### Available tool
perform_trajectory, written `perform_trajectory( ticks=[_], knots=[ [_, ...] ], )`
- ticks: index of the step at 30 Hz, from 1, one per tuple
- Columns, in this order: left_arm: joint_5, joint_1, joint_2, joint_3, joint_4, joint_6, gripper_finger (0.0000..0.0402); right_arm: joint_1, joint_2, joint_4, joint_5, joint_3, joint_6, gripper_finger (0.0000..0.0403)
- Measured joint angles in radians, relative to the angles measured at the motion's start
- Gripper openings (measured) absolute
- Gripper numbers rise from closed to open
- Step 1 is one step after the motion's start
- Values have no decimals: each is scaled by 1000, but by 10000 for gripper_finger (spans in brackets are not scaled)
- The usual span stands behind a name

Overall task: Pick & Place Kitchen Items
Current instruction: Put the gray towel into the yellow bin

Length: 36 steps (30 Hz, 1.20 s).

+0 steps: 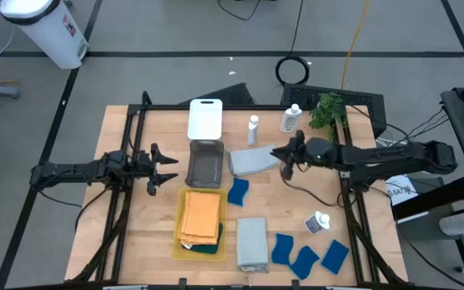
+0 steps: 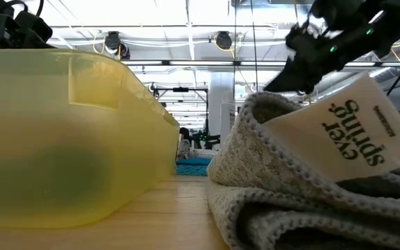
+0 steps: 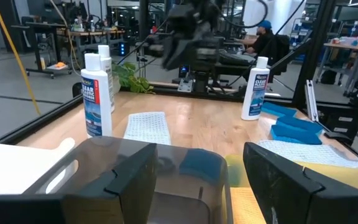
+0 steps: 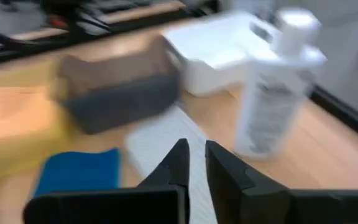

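Roughly a first part of the job looks done: the yellow tray (image 1: pixel 179 216), near the table's (image 1: pixel 127 234) front edge, holds the orange cloth (image 1: pixel 201 216) lying over the dark teal cloth (image 1: pixel 208 249), which peeks out at the tray's front end. The grey tray (image 1: pixel 205 164) behind it seems bare in the high view, and the white tray (image 1: pixel 205 118), toward the back edge, shows nothing in it either.

Everything else is loose on the wood. One pale grey cloth (image 1: pixel 252 242) lies just beside the yellow tray toward the front edge; a second pale grey cloth (image 1: pixel 253 160) lies beside the grey tray near the table's middle. One blue sponge (image 1: pixel 238 191) sits between those two cloths, and three more (image 1: pixel 305 256) cluster near the front right corner. Two white bottles (image 1: pixel 253 129) (image 1: pixel 291 118) stand upright toward the back edge, and a third (image 1: pixel 317 222) stands upright near the right edge. The green plant (image 1: pixel 325 110) sits at the back right.

By my reading, most of the sorting is left.

Over the right end of the middle grey cloth hangs the right gripper (image 1: pixel 285 163), fingers pinched nearly together with nothing between them. At the left edge the left gripper (image 1: pixel 161 167) waits, fingers spread partway and holding nothing, facing the grey tray.
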Motion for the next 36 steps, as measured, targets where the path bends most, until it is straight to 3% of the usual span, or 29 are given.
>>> perform_trajectory(
  ticks=[4,11,17,22,36],
  knots=[
    [0,0,0,0,0,0,244,-105,59,-23,-54,0,39,86],
    [0,0,0,2,0,0,244,-259,118,-53,-234,0,164,239],
    [0,0,0,2,0,-1,244,-303,229,-88,-262,0,194,322],
    [0,0,0,2,1,-1,244,-307,335,-48,-308,0,194,328],
    [1,0,0,2,1,-2,244,-323,522,180,-421,1,322,292]
  ],
)
